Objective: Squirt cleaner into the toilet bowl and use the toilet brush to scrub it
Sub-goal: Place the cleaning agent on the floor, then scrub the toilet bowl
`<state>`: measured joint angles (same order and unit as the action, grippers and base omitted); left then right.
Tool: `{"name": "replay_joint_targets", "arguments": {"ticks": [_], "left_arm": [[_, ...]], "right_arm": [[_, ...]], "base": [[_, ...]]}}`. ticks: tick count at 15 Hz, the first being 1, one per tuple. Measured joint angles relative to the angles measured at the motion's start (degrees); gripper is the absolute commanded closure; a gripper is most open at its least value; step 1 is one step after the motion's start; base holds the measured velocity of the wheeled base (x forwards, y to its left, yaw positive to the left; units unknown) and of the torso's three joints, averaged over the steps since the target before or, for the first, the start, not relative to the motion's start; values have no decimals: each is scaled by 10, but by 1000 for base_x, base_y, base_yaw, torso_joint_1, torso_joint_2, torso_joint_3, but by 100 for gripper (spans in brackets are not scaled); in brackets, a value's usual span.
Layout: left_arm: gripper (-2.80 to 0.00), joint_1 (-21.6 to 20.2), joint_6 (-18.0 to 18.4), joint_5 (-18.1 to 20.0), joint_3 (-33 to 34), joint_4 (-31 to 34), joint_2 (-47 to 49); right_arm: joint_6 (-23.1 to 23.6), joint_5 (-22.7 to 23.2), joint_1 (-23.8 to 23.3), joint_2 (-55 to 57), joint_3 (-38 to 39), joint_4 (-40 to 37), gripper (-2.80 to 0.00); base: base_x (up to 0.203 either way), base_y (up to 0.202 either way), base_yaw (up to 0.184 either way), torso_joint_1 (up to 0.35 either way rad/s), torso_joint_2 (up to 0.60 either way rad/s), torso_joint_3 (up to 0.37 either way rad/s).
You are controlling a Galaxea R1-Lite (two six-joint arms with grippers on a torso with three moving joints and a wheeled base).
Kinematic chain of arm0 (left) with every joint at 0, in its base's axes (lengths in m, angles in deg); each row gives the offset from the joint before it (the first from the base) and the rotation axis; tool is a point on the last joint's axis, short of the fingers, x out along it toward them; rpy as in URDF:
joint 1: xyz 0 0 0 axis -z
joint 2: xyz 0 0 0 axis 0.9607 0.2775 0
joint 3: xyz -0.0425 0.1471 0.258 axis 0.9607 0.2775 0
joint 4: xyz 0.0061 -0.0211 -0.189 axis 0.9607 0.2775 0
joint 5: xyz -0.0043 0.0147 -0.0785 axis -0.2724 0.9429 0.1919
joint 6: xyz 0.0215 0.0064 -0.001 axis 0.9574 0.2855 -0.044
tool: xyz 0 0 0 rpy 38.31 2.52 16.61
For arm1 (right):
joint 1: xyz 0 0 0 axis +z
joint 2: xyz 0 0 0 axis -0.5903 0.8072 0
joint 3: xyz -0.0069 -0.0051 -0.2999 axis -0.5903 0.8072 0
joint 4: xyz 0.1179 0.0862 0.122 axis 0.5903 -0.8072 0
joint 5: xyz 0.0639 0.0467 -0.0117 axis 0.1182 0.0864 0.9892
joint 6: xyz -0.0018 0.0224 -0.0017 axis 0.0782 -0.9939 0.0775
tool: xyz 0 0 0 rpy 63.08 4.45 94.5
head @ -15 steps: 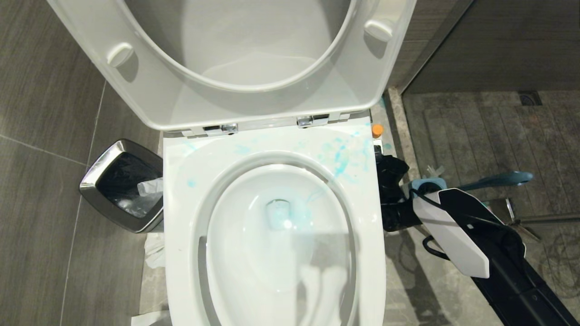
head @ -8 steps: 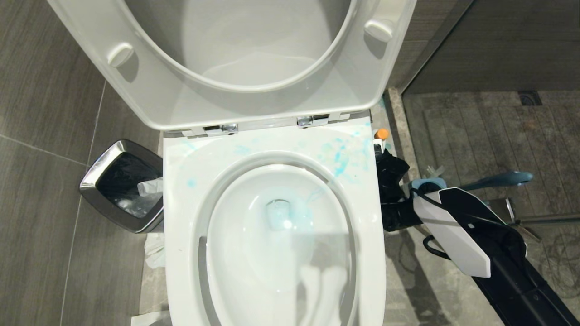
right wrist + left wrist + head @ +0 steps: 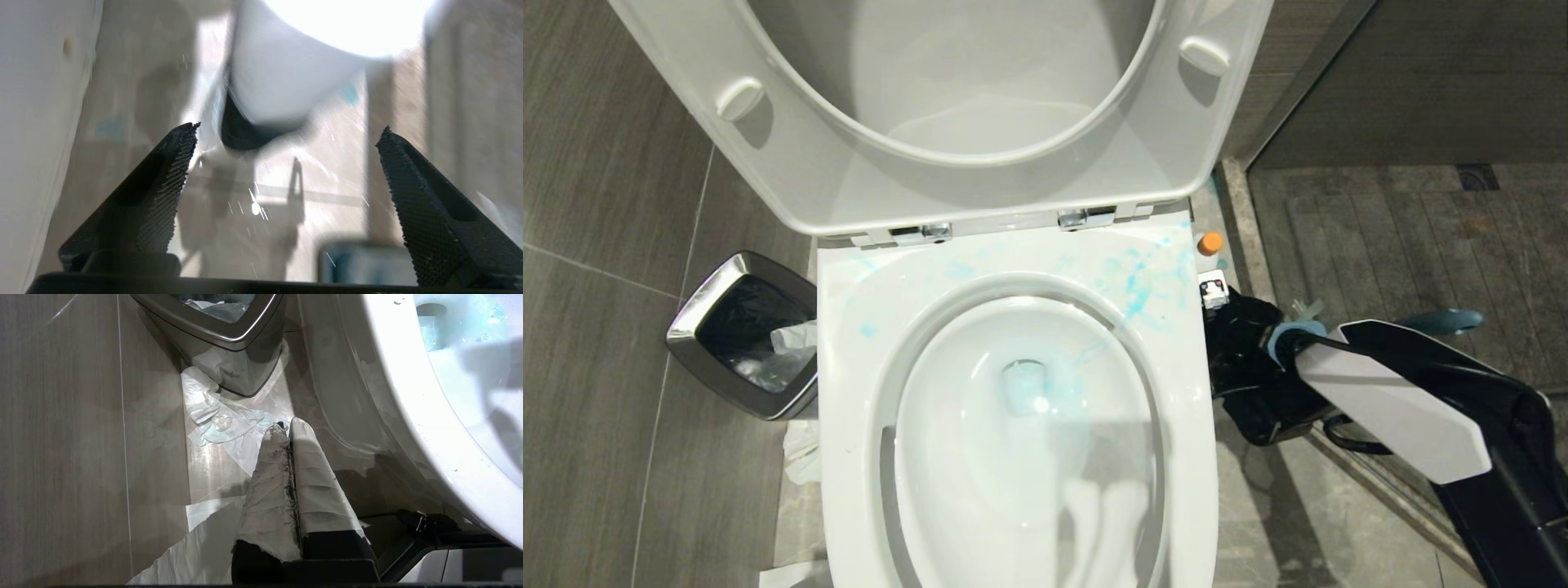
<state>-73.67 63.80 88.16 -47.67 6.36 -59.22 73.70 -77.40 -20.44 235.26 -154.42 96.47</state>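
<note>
The toilet bowl (image 3: 849, 367) stands open with seat and lid raised; teal cleaner streaks its back rim and the water. The cleaner shows only as an orange cap (image 3: 1210, 242) on the floor at the bowl's right rear corner. My right gripper (image 3: 1232, 314) hangs just in front of it, beside the bowl. In the right wrist view it (image 3: 288, 126) is wide open and empty, with a blurred white shape ahead. The toilet brush handle (image 3: 1445, 320) pokes out behind my right arm. My left gripper (image 3: 288, 425) is shut and parked low beside the toilet's left flank.
A steel-rimmed waste bin (image 3: 739, 335) stands left of the toilet, with crumpled tissue (image 3: 220, 420) on the floor by it. A blue-grey brush holder (image 3: 359, 261) sits near my right gripper. A raised stone threshold (image 3: 1237, 212) borders the shower floor on the right.
My right gripper has opened and let go of the cleaner, which now stands on the floor. The right arm has drawn back from it toward the lower right.
</note>
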Motion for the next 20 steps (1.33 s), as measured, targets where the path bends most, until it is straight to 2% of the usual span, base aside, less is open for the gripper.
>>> {"name": "replay_joint_targets", "arguments": {"ticks": [6, 7, 11, 14, 17, 20], "left_arm": [[0, 0, 0, 0, 0, 0, 0], [0, 0, 0, 0, 0, 0, 0], [0, 0, 0, 0, 0, 0, 0], [0, 0, 0, 0, 0, 0, 0], [0, 0, 0, 0, 0, 0, 0], [0, 0, 0, 0, 0, 0, 0]], "right_arm": [[1, -1, 10, -201, 311, 72, -280], [0, -1, 17, -237, 358, 80, 0], [-13, -16, 67, -364, 487, 91, 0], [-14, -71, 111, -424, 527, 92, 0], [-20, -78, 118, -452, 552, 90, 0], [-74, -76, 120, -458, 594, 85, 0]], "base": [[0, 0, 0, 0, 0, 0], [0, 0, 0, 0, 0, 0], [0, 0, 0, 0, 0, 0], [0, 0, 0, 0, 0, 0], [0, 0, 0, 0, 0, 0], [0, 0, 0, 0, 0, 0]]}}
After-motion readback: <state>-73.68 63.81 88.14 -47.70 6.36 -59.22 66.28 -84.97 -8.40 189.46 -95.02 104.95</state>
